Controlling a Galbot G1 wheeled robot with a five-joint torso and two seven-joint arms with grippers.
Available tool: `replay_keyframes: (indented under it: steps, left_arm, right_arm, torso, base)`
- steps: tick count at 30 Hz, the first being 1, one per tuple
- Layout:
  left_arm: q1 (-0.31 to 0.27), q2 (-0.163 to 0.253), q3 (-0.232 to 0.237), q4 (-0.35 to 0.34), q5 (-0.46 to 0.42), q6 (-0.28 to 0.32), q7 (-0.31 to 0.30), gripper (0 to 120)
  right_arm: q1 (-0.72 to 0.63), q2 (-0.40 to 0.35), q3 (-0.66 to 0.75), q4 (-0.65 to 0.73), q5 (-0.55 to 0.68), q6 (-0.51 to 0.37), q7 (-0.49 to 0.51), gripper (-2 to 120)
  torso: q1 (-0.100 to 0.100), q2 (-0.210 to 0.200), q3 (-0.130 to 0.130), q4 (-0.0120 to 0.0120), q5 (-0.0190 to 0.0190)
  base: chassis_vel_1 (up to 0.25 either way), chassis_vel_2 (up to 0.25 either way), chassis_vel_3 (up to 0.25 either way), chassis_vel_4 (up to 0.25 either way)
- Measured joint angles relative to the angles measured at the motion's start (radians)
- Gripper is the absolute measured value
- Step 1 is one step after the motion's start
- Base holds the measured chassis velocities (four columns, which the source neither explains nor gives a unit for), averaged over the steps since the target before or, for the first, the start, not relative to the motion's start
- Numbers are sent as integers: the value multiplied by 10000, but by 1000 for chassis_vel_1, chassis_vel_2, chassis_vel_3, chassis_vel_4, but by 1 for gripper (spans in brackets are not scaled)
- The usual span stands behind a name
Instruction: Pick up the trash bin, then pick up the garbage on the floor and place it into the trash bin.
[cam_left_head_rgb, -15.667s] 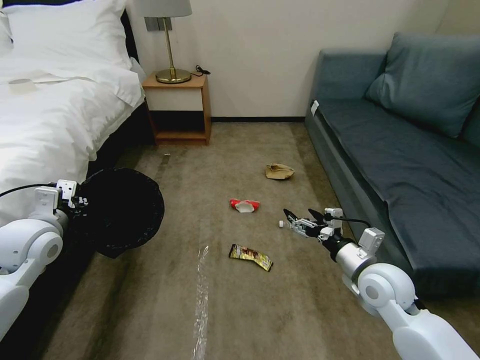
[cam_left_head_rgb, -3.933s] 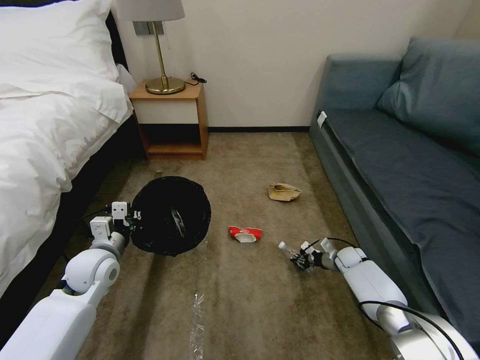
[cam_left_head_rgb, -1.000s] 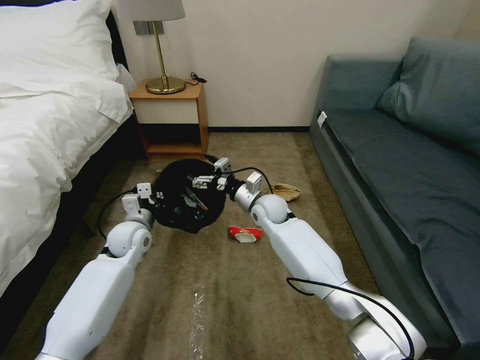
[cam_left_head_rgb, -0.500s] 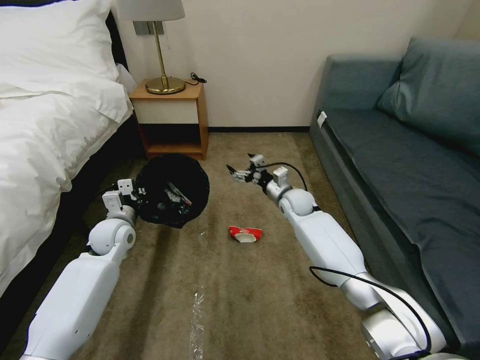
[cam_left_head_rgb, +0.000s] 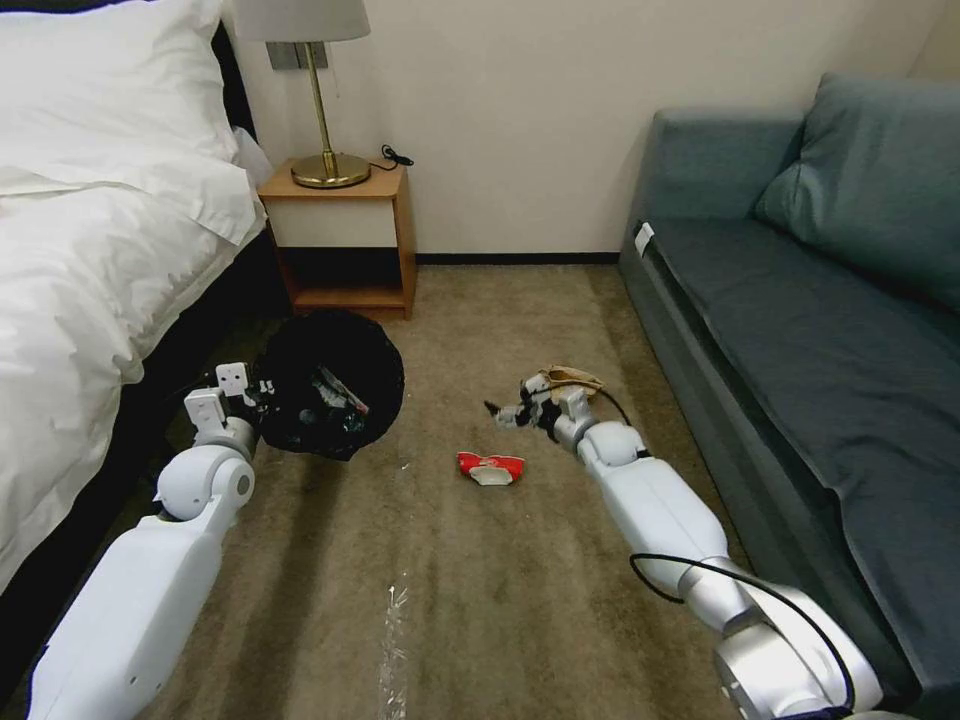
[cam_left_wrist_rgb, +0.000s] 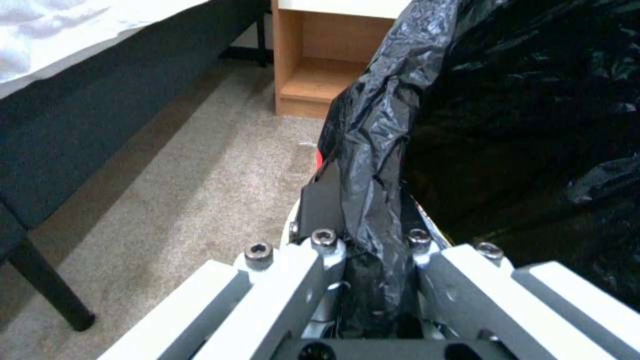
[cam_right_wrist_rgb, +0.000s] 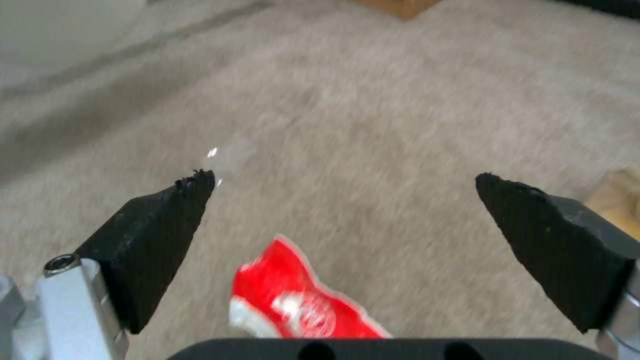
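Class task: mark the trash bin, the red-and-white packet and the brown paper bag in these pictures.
trash bin (cam_left_head_rgb: 300, 395): head view, on the black liner near its rim.
red-and-white packet (cam_left_head_rgb: 490, 467): head view, on its red middle, lying on the carpet.
brown paper bag (cam_left_head_rgb: 572, 377): head view, on its crumpled top, just beyond the right arm.

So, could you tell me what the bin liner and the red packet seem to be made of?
The bin liner looks like thin glossy black plastic film: it crinkles and catches highlights. The red packet appears to be printed paper or thin card, crumpled flat on the carpet; which one, I cannot tell.
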Motion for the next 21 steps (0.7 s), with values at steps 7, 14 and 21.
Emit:
replay_keyframes:
  steps: [7, 14, 21]
  left_arm:
    - [343, 74, -134, -334, -40, 19, 10, 2]
    - [550, 98, -238, -614, -89, 20, 13, 2]
    - [731, 95, -298, -779, -94, 20, 12, 2]
  right_arm:
    - [-71, 227, 262, -610, -386, 140, -277, 100]
    - [-254, 308, 458, -1043, -854, 353, -412, 100]
    - [-326, 443, 732, -1450, -1152, 679, -436, 100]
  torso:
    - [0, 0, 0, 0, 0]
    - [0, 0, 0, -1, 0]
    - [0, 0, 0, 0, 0]
  base:
    - [0, 0, 0, 0]
    - [0, 0, 0, 0]
    - [0, 0, 0, 0]
